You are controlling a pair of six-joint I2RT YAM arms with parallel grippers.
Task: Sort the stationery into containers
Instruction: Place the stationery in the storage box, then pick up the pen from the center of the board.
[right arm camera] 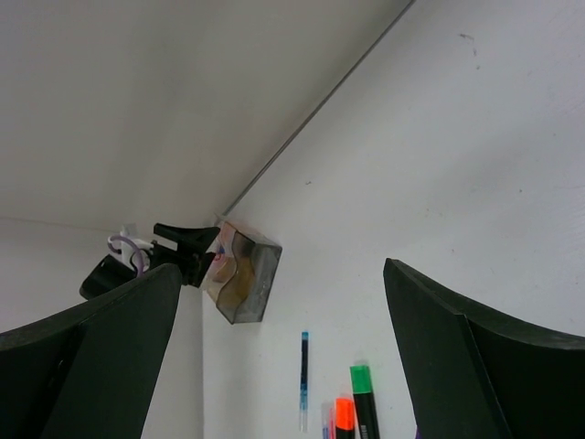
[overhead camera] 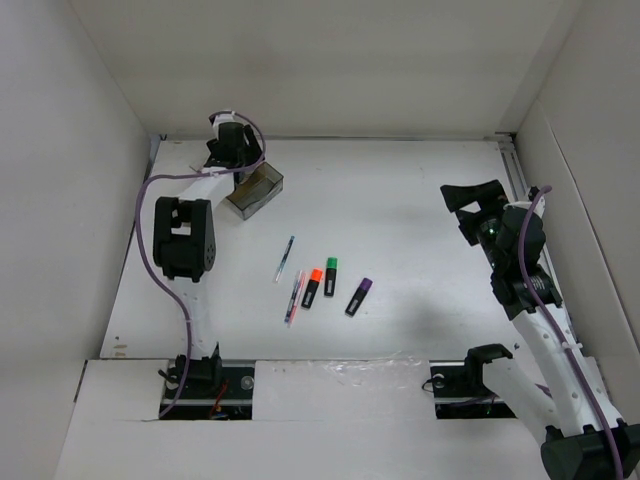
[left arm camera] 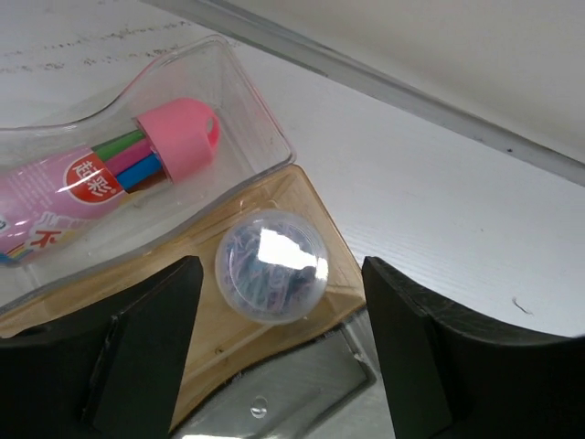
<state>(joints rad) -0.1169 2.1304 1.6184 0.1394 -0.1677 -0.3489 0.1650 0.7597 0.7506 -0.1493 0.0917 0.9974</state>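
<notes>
The left arm [overhead camera: 186, 245] and right arm [overhead camera: 540, 320] share one build: white tubular links joined by black joint housings. A purple cable [overhead camera: 141, 228] runs along each arm. The mounting base [overhead camera: 205, 376] is black. The fingers [left arm camera: 137, 357] are broad, matte black.

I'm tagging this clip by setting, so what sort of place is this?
Probably a lab robot test cell: a white table boxed by plain white panels, two arm bases bolted at its edge, highlighters laid out.
</notes>
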